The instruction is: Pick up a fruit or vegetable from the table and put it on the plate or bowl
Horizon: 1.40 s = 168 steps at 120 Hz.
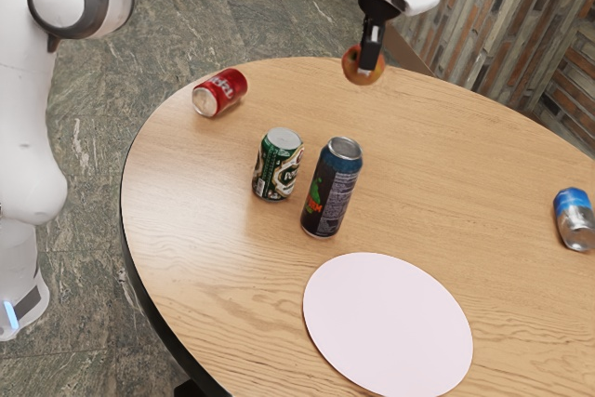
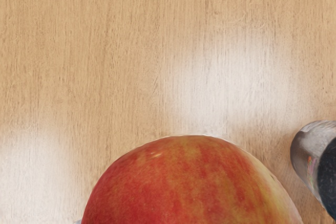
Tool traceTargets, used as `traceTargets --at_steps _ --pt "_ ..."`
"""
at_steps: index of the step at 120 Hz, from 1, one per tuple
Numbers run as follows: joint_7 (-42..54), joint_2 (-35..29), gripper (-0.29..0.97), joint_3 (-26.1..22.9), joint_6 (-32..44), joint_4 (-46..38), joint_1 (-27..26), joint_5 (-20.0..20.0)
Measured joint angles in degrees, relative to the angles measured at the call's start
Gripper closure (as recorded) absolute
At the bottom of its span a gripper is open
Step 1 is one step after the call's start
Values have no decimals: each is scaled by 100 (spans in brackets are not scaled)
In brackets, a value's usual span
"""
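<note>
A red and yellow apple hangs above the far side of the round wooden table, with my black gripper shut on it. Seen from the wrist, the apple bulks large just under my hand over bare wood. A flat pale pink plate lies near the table's front edge, well below and toward the exterior view's right of the held apple.
A dark blue can and a green can stand upright mid-table between the apple and the plate. A red can lies on its side at the far left. A blue can lies at the right edge. The can top shows beside the apple.
</note>
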Motion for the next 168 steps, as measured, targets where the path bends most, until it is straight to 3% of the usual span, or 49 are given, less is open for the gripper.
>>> traceTargets --at_steps 5,16,24,35,45,52,60,68,85,95,108,126,142,148,157,168 --pt "-39 385 43 -159 -124 -219 243 -288" --pt "-120 1611 44 -1188 -223 -797 1651 -1181" --pt "-186 2031 44 -1923 -265 -881 2058 -1630" --pt "-311 2186 44 -2546 -305 -885 1801 -1961" --pt "-419 2220 44 -2746 -328 -885 1386 -2105" --pt "-484 2223 44 -2739 -257 -933 1321 -2143" --pt "-553 2228 39 -2711 -81 -1048 1634 -2170" --pt "-613 2120 38 -2372 138 -1115 1781 -2188" --pt "-729 1240 44 -203 437 -1076 -47 -1944" --pt "-804 1092 45 -91 538 -1075 -482 -1793" --pt "-916 1424 39 -166 536 -1102 -576 -1663" --pt "-1009 2627 42 -319 485 -1291 75 -2060" --pt "-908 4254 44 -1852 402 -842 2574 -2879" --pt "-841 4750 44 -2336 389 -609 3164 -3177" --pt "-768 5143 43 -2717 450 -494 3505 -3522" --pt "-748 5216 37 -2849 513 -544 3603 -3907"
